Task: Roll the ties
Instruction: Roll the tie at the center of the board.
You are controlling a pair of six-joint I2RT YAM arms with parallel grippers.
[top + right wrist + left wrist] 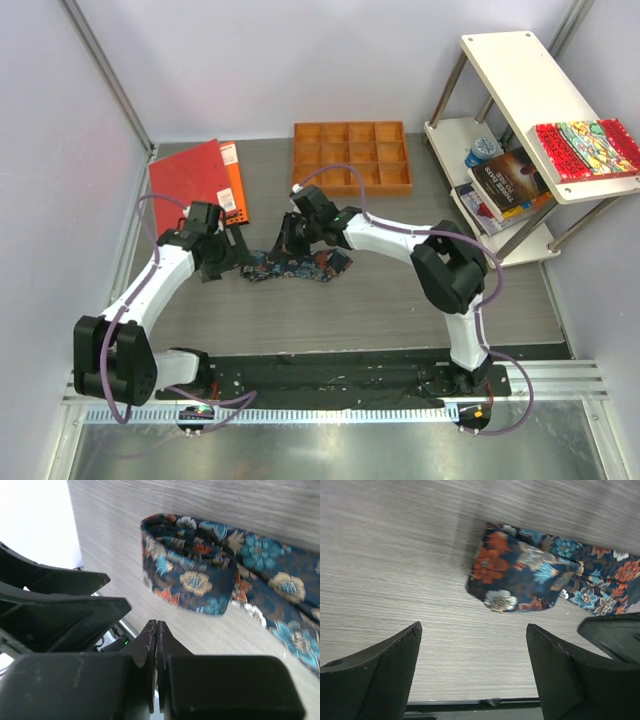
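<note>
At the back of your grey wood-grain table (400,300) sits an orange divided tray (351,157). To its left you have a red folder (185,180) with an orange booklet (232,192) touching its right edge. On your right stands a white shelf unit (505,65): a red patterned book (587,148) on top, stacked books (510,185) and a blue-lidded can (483,151) below

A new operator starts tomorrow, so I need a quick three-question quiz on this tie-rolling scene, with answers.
1. True or false: the left hand is open and not touching the tie.
2. The right hand is: A) open; B) shut on the tie; C) shut and empty.
3. What divided container sits near the far edge of the table?
Key: 1 true; 2 C; 3 the orange tray.
</note>
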